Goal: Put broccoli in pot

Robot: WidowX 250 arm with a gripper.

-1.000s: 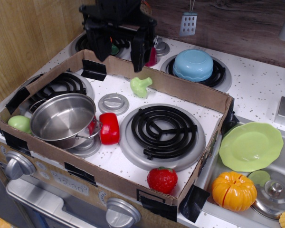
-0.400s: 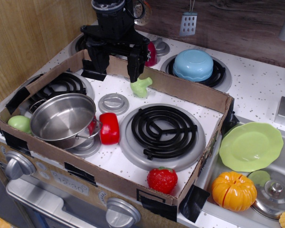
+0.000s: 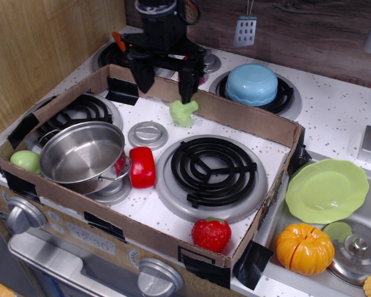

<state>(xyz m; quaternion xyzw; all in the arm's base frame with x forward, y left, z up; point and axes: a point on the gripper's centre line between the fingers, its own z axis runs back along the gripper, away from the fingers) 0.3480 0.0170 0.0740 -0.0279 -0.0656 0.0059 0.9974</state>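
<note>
While the hand [image 3: 164,85] hung with fingers spread wide and empty, one fingertip sat just above the broccoli [image 3: 183,112], far from the pot [image 3: 81,154] near left.

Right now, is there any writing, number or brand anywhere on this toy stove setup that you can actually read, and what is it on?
None can be read.
Stove front panel: faint pale marks beside the knobs, too small and blurred to read.
Pot, broccoli, cardboard box, green plate, blue bowl, gripper: no lettering visible.
</note>
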